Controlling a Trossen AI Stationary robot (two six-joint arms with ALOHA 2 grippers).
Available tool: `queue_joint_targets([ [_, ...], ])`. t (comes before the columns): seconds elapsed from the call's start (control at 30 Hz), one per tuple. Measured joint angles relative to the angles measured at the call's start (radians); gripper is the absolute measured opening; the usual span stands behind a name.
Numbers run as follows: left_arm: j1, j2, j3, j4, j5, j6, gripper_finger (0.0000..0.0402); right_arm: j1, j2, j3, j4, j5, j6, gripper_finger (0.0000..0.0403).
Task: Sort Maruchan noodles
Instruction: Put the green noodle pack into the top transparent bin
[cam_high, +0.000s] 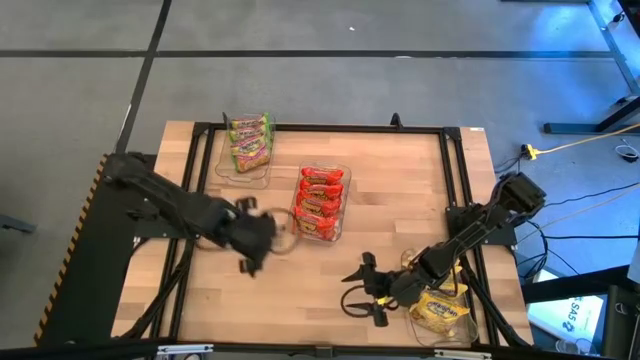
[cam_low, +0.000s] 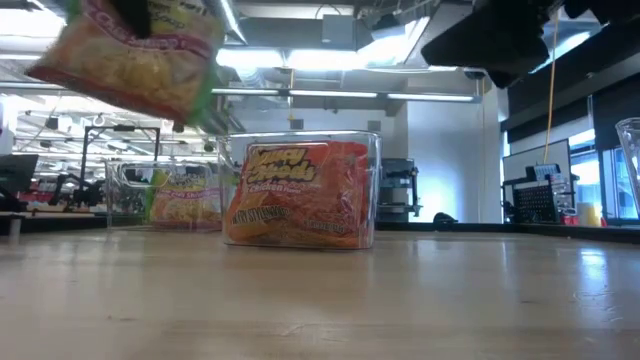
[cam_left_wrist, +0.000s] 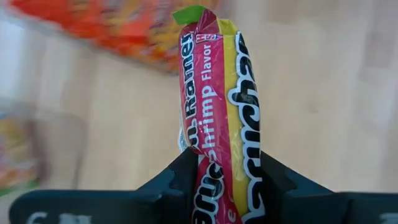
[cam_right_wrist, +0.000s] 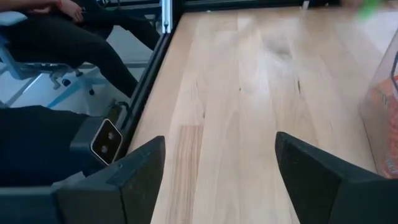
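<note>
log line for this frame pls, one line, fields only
left gripper: shut on green shrimp packet, lifted beside red tray | right gripper: open, empty, well above table near yellow tray | green tray: partly filled

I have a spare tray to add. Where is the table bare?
Bare wood lies right of the red-packet tray, up to the table frame, and along the near edge between both tools. Crowded: the green-packet tray corner, and the yellow-packet tray beside the right tool.

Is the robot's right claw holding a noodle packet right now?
No. In its wrist view the right gripper is open, with only bare wooden table between its fingers.
</note>
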Motion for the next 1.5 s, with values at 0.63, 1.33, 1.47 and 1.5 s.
queue_joint_targets([
  [0.63,0.580,-0.544,-0.329,0.065,-0.261,0.436,0.0093,-0.035,0.013,-0.001,-0.010,0.021,0.002,0.0276],
  [1.33,1.109,-0.454,-0.638,0.508,0.195,0.793,0.0093,-0.034,0.032,-0.001,-0.017,0.047,-0.031,0.0276],
  [1.47,1.134,-0.416,-0.670,0.517,0.247,0.792,0.0093,-0.041,0.070,-0.001,-0.016,0.043,-0.031,0.0276],
  [1.5,1.138,-0.407,-0.673,0.518,0.245,0.791,0.0093,-0.042,0.076,-0.001,-0.018,0.035,-0.030,0.0276],
])
